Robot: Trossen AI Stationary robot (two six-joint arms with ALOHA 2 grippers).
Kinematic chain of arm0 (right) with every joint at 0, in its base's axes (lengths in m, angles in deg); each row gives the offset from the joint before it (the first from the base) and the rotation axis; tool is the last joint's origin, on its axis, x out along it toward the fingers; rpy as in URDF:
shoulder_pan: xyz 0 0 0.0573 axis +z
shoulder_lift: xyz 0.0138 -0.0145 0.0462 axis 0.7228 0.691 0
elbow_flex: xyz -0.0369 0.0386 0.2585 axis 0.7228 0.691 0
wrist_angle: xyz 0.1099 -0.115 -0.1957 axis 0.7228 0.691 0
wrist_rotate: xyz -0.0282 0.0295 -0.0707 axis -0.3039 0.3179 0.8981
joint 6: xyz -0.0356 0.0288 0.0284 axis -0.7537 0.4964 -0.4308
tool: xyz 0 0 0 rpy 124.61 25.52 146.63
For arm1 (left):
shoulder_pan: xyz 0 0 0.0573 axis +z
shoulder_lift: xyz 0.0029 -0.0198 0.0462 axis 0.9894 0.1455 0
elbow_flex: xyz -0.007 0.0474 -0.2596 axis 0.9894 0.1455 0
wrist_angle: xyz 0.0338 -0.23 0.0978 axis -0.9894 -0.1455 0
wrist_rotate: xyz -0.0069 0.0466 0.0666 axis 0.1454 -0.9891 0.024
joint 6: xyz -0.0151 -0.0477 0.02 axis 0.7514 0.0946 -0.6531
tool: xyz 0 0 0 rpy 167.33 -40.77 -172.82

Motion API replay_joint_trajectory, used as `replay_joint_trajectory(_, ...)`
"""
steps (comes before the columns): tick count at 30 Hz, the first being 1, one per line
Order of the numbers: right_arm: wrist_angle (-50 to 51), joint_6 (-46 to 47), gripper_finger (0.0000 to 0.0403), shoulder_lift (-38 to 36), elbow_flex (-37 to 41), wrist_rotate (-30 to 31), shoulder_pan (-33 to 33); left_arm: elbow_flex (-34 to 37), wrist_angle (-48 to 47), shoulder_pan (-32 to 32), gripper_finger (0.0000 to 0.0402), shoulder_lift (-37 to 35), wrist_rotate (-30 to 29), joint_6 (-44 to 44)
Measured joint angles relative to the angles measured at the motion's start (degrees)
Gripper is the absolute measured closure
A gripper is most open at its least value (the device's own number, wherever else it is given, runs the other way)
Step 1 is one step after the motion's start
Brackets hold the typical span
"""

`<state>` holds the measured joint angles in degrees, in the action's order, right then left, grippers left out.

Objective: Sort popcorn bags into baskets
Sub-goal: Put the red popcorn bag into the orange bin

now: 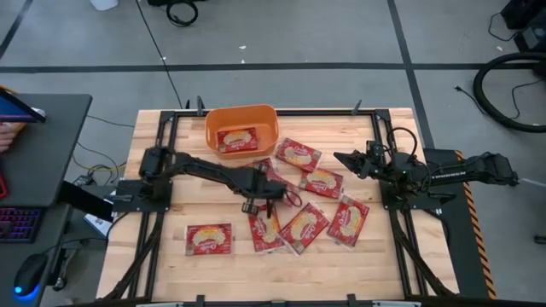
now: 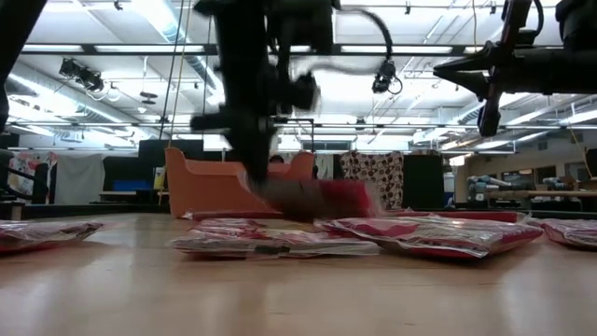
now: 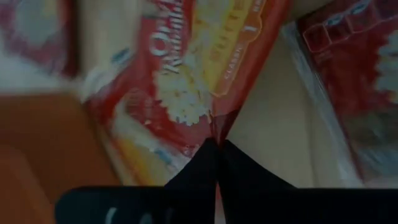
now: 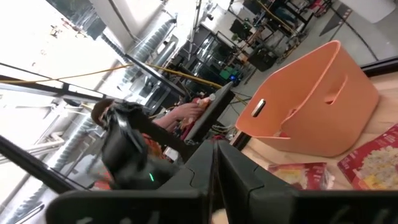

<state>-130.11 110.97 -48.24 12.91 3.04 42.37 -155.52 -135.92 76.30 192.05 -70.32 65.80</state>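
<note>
The left tool (image 1: 270, 203) is clenched on the edge of a popcorn bag (image 3: 199, 68) at mid-desk, the packet hanging from its tips among the other popcorn bags (image 1: 305, 227) lying flat on the wooden desk (image 1: 153, 256); the orange basket (image 1: 242, 122) stands beyond, one packet (image 1: 236, 139) inside; the right tool (image 1: 341, 159) hovers clenched and empty over the desk's right side.

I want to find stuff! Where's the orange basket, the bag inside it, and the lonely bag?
orange basket (image 1: 211, 130): high view, far edge of the desk, just left of centre.
bag inside it (image 1: 236, 139): high view, red rectangle.
lonely bag (image 1: 209, 239): high view, front left of the desk.
</note>
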Motion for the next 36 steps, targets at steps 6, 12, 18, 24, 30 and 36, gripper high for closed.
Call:
replay_joint_trajectory(6,0.0,-0.1,0.0375,0.0,0.0,-0.1,0.0,-5.7,-8.8,1.2,0.0397,-9.0,-0.7,3.5)
replay_joint_trajectory(12,-0.4,-0.6,0.0375,0.0,0.0,0.7,-0.1,-6.9,-15.1,3.8,0.0398,-16.6,-1.7,5.8)
replay_joint_trajectory(18,-0.6,-0.5,0.0375,0.5,0.0,0.7,-0.2,-5.1,-16.7,10.1,0.0398,-19.9,-4.2,6.5)
replay_joint_trajectory(24,-0.5,-0.4,0.0375,0.7,0.0,0.7,-0.2,1.2,-14.2,17.8,0.0399,-20.1,-4.5,4.1)
replay_joint_trajectory(30,-0.6,0.0,0.0375,0.7,0.0,0.7,-0.2,8.7,-7.2,24.0,0.0399,-20.0,-4.7,-0.2)
replay_joint_trajectory(36,-0.6,0.1,0.0375,0.7,0.0,0.7,-0.2,14.6,1.2,28.3,0.0399,-19.9,-4.7,0.4)
